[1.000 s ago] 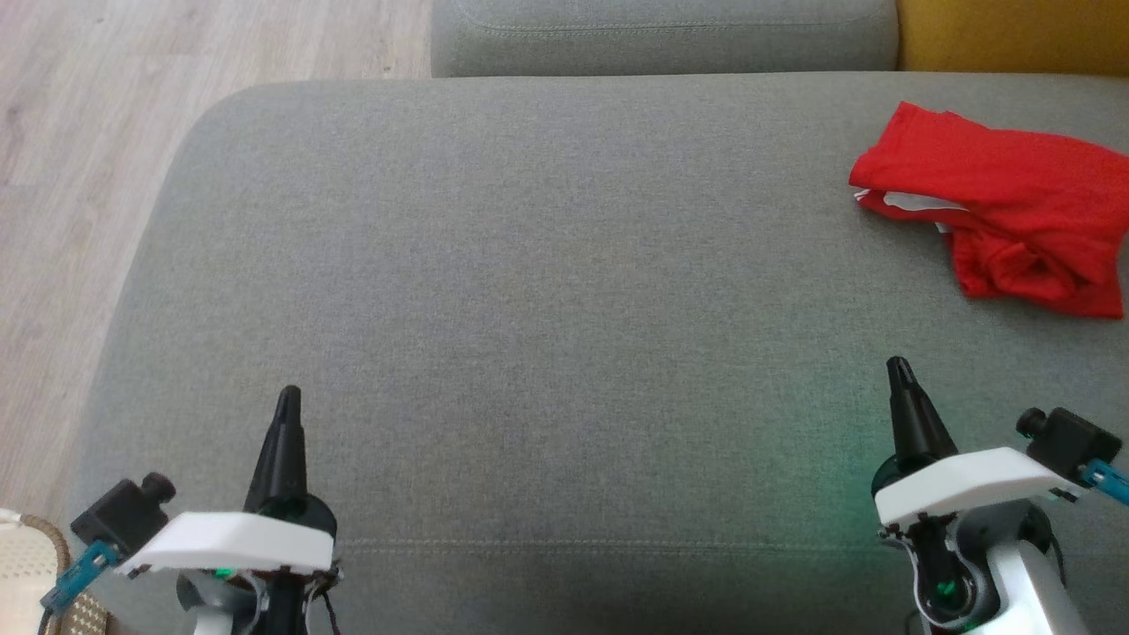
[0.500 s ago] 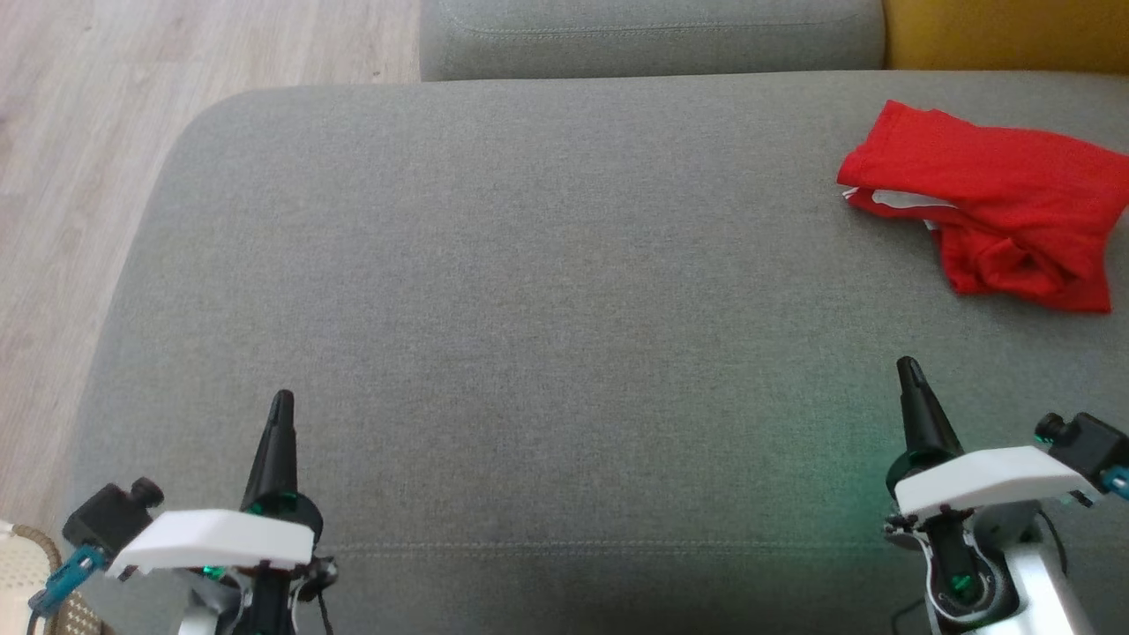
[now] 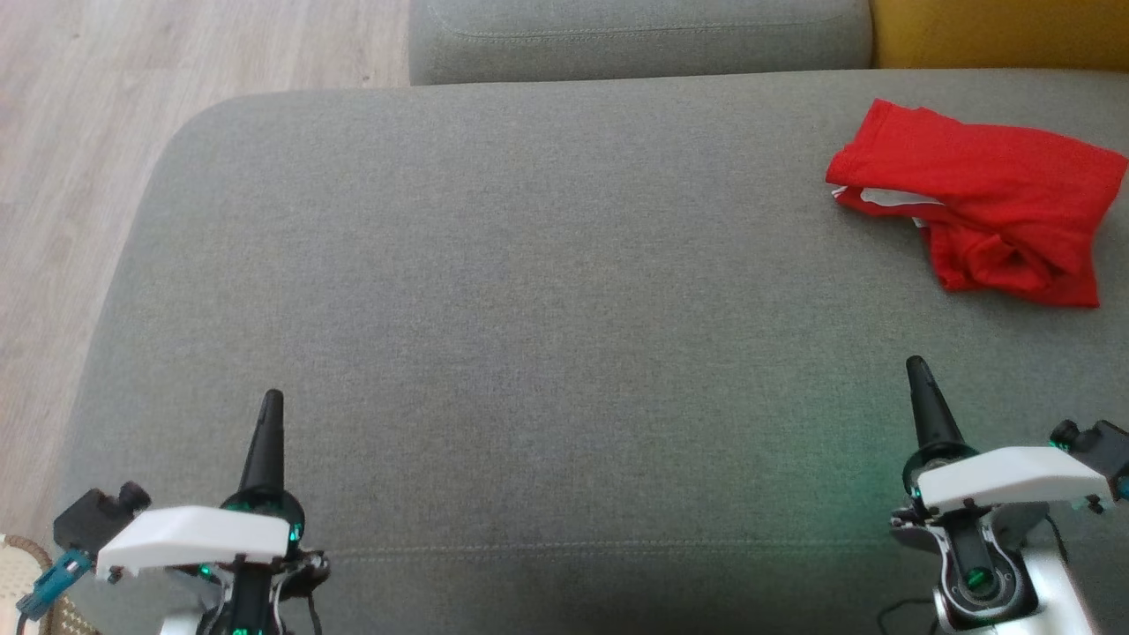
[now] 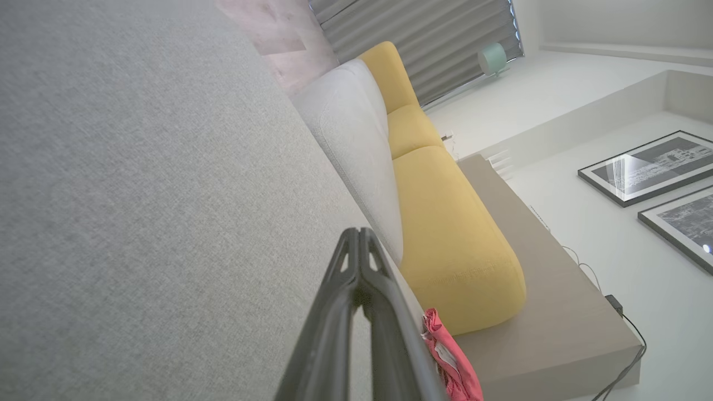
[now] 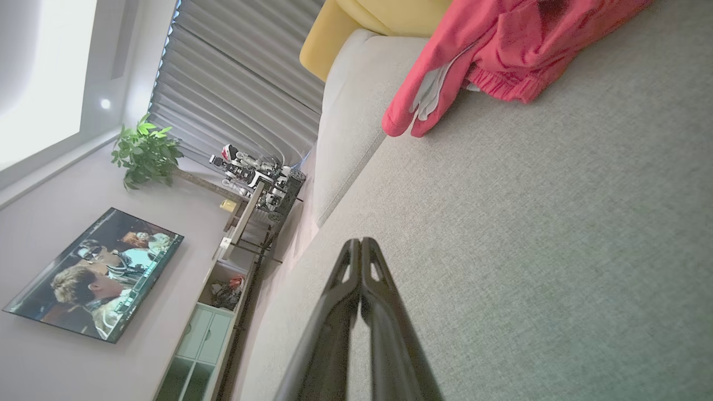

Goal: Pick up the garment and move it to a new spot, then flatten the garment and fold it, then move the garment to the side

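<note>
A red garment point(image 3: 975, 205) lies crumpled at the far right of the grey sofa seat point(image 3: 529, 309), with a bit of white lining showing. It shows again at the top of the right wrist view point(image 5: 501, 55) and as a red edge low in the left wrist view point(image 4: 454, 362). My left gripper point(image 3: 272, 399) is at the lower left, shut and empty, far from the garment. My right gripper point(image 3: 915, 363) stands at the lower right, shut and empty, a short way in front of the garment. Both pairs of fingers point(image 4: 359, 245) point(image 5: 361, 245) press together at their tips.
Behind the seat run a grey back cushion point(image 3: 635, 35) and a yellow cushion point(image 3: 997, 31). Wooden floor point(image 3: 79, 132) lies past the seat's rounded left edge. A woven basket point(image 3: 26, 582) sits at the lower left corner. The seat's middle is bare fabric.
The head camera has shifted, so the whole picture has slid left. Both grippers have drawn slightly apart in the view, still shut. The garment lies as it did.
</note>
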